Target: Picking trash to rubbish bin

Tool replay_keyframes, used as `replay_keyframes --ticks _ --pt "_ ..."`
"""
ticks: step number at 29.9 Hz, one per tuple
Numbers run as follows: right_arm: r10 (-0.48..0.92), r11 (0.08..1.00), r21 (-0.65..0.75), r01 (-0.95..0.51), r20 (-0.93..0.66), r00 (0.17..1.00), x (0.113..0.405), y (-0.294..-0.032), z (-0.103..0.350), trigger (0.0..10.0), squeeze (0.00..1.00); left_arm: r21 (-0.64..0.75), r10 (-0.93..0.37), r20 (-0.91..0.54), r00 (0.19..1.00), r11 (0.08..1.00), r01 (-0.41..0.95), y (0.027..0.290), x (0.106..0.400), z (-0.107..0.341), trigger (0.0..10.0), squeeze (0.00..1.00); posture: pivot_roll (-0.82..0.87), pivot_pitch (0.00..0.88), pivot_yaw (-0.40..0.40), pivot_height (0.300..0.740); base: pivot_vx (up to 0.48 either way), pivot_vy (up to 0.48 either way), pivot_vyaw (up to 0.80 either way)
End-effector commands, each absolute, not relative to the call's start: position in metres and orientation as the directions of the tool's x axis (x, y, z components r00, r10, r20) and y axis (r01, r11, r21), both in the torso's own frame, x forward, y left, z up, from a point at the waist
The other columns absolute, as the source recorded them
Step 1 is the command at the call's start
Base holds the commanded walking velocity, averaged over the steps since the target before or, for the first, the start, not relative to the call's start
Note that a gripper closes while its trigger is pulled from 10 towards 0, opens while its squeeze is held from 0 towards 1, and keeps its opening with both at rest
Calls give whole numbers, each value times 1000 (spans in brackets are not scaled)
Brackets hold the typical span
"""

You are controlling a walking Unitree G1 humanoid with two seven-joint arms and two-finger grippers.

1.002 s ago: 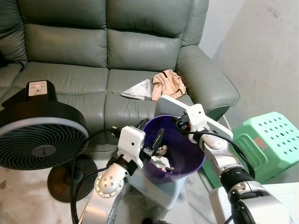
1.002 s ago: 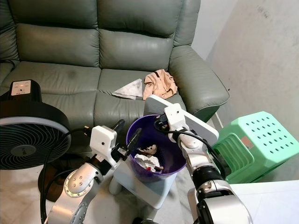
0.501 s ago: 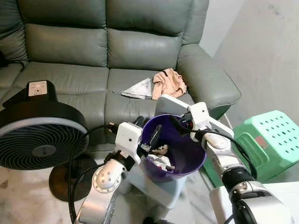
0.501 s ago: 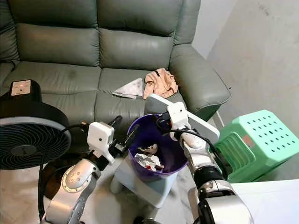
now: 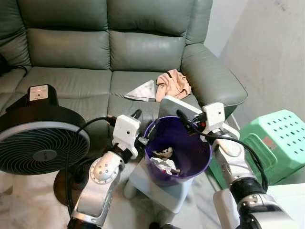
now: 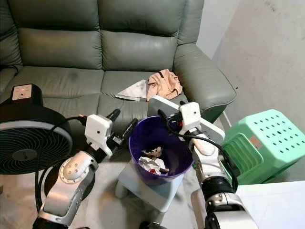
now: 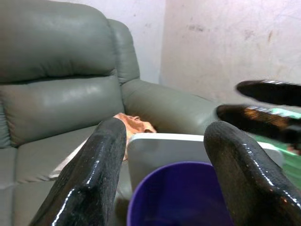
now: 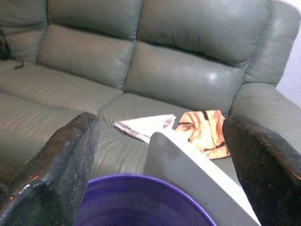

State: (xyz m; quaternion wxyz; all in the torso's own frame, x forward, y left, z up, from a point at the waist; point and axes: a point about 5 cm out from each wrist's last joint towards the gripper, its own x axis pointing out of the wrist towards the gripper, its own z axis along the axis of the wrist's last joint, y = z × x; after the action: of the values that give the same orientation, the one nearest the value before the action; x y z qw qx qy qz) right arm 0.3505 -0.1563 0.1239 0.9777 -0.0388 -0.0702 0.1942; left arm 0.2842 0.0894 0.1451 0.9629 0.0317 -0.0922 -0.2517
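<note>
Round purple plastic rubbish bin (image 5: 183, 152), smooth-walled, is sitting on a pale grey step stool (image 5: 162, 183) in front of the sofa (image 5: 114, 52). Crumpled white trash (image 5: 163, 163) is lying at the bin's bottom, mixed with what may be darker scraps. Left pincer (image 5: 143, 128) is hovering at the bin's near-left rim, glossy black fingers (image 7: 89, 174) spread wide, gripping nothing. Right pincer (image 5: 183, 120) is hanging over the far rim, likewise released. A flat white triangular sheet (image 5: 141, 91) and a rumpled peach cloth (image 5: 172, 84) are resting on the green leather seat. A black ribbed fan (image 5: 40, 143) and a perforated mint stool (image 5: 276, 138) are flanking the scene.
</note>
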Motion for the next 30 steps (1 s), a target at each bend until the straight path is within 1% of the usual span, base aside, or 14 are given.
replay_keyframes --ticks 1,2,4,5,8,9,10,11,12,15,18,21,24,30 --pt "363 931 -94 -352 158 918 349 -161 128 10000 1000 107 -482 153 863 876 470 91 286 142 10000 0 21 124 -107 740 0 0 0" --pt "342 940 -87 -331 193 920 344 -164 129 10000 59 120 -428 137 894 903 413 101 294 141 10000 0 19 122 -105 740 0 0 0" --pt "323 946 -96 -310 214 922 340 -165 130 10000 59 128 -390 126 912 918 375 107 298 140 10000 0 19 122 -105 740 0 0 0" --pt "300 954 -98 -285 222 928 338 -167 130 10000 0 141 -350 114 930 932 334 113 303 138 10000 0 17 118 -100 740 0 0 0" --pt "272 962 -53 -267 219 937 332 -171 128 10000 0 123 -296 130 946 952 281 127 309 141 10000 0 10 116 -92 740 0 0 0" --pt "256 967 -60 -248 226 940 329 -173 129 10000 0 129 -271 132 953 958 254 133 312 143 10000 0 8 115 -88 740 0 0 0" --pt "256 967 -60 -248 226 940 329 -173 129 10000 0 129 -271 132 953 958 254 133 312 143 10000 0 8 115 -88 740 0 0 0" --pt "234 972 -63 -225 237 943 327 -176 130 10000 0 136 -229 134 964 968 211 141 316 144 10000 0 7 113 -87 740 0 0 0" --pt "229 973 -62 -220 238 944 326 -176 131 10000 0 136 -219 135 966 970 201 143 317 145 10000 0 5 115 -85 740 0 0 0" --pt "158 987 -57 -149 249 956 320 -183 134 10000 0 106 -108 134 985 990 94 163 325 145 10000 0 -6 114 -84 740 0 0 0" --pt "127 991 -59 -116 260 957 318 -185 137 10000 0 88 -88 144 986 993 76 168 326 147 10000 0 -12 107 -80 740 0 0 0" --pt "43 997 -76 -23 288 957 317 -190 145 10000 0 5 -71 152 986 997 71 173 330 147 10000 0 -25 95 -71 740 0 0 0" --pt "24 996 -84 1 296 955 316 -191 147 10000 0 11 -75 157 985 997 74 174 331 148 10000 0 -27 88 -69 740 0 0 0" --pt "-11 996 -82 37 295 955 310 -197 149 10000 0 -27 -98 167 981 994 104 174 337 152 10000 0 -34 66 -55 740 0 0 0"
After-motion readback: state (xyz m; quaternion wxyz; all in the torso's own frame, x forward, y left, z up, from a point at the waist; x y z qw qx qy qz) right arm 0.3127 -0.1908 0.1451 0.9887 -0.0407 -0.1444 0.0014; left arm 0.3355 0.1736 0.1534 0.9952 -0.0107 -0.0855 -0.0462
